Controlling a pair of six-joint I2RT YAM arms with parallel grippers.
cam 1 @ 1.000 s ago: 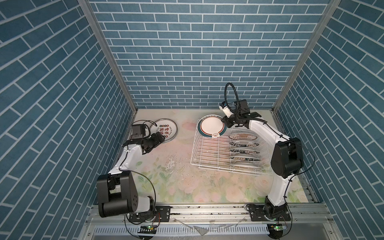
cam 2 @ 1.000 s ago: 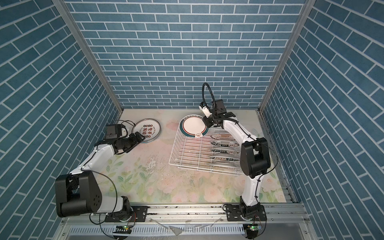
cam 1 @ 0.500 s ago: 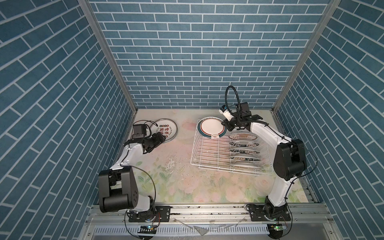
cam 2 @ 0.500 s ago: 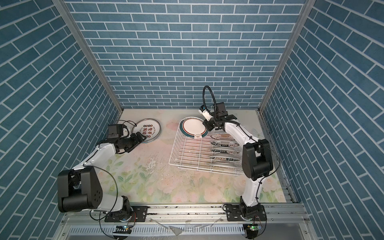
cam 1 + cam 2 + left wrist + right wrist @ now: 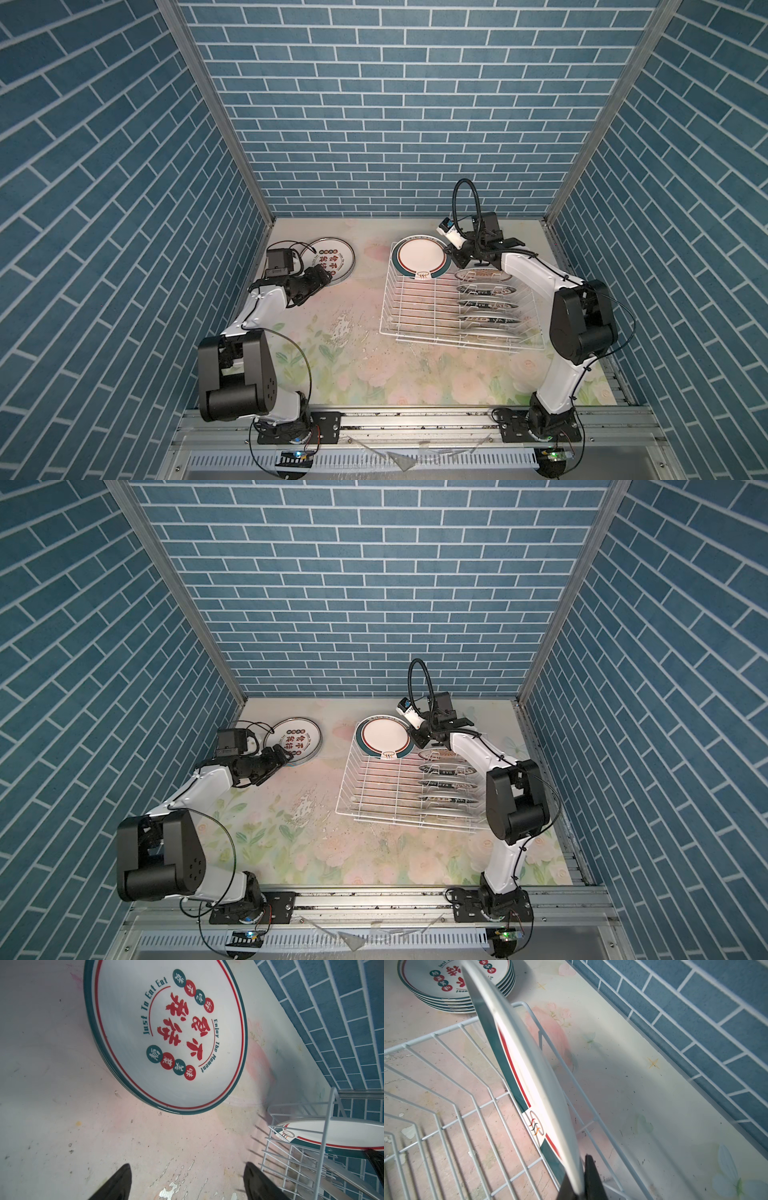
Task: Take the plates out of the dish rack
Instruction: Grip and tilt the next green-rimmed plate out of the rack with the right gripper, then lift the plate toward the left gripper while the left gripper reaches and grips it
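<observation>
- Two pincers in view, one busy, one idle.
- Right pincer [image 5: 577,1167] is clamped tight on the rim of the large green-rimmed plate [image 5: 419,254]; the wrist view shows one black finger on each face of the plate.
- That plate stands on edge at the far end of the dish rack [image 5: 419,305], in its far-left corner, face towards the camera in both top views. Its lower edge is inside the rack wires; cannot tell if it is lifted clear of them.
- Left pincer [image 5: 187,1164] is spread wide with nothing between the fingers, low over the floral surface [image 5: 374,374].
- It sits just beside the near edge of the plate stack [image 5: 332,257], not touching it in the left wrist view.
- The stack lies flat on the surface at far left, well apart from the rack; the top plate has red characters and a green rim. The right wrist view shows several plates in it.
- A row of smaller plates [image 5: 487,304] stands on edge down the right side of the rack, the farthest with an orange pattern.
- The left side of the rack holds only the gripped plate.
</observation>
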